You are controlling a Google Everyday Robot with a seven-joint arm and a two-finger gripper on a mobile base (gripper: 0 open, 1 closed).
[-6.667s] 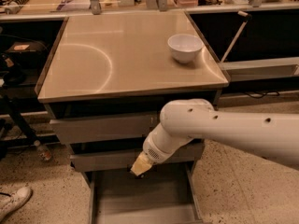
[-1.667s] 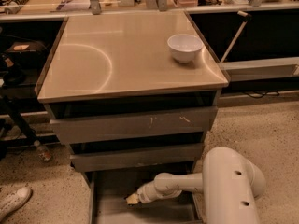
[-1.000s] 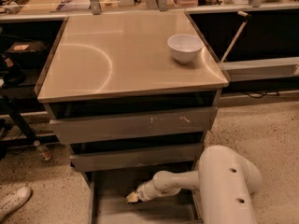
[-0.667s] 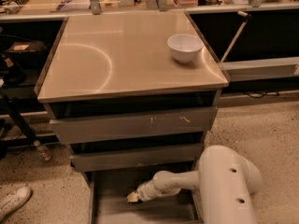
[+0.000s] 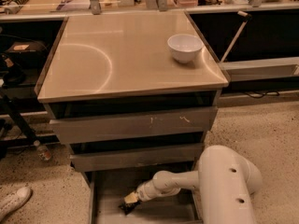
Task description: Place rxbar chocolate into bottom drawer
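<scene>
The bottom drawer point(image 5: 161, 210) is pulled out under the cabinet, and its flat grey floor shows. My gripper point(image 5: 130, 201) reaches down into it from the right on a white arm, low over the floor at the drawer's left middle. A small black shape point(image 5: 126, 208) sits at the gripper's tip, touching it and close to the floor. It looks like the rxbar chocolate. I cannot tell whether it is held or lying on the floor.
A white bowl point(image 5: 185, 47) stands at the back right of the cabinet top point(image 5: 117, 64). The scratched top drawer point(image 5: 135, 124) and the middle drawer point(image 5: 135, 157) are closed. My arm's bulky white housing point(image 5: 229, 185) fills the right. A shoe point(image 5: 14, 202) and a bottle point(image 5: 43, 151) lie on the floor at the left.
Since the earliest frame my arm has gone down from in front of the middle drawer into the open bottom drawer. Over the last second it has hardly moved.
</scene>
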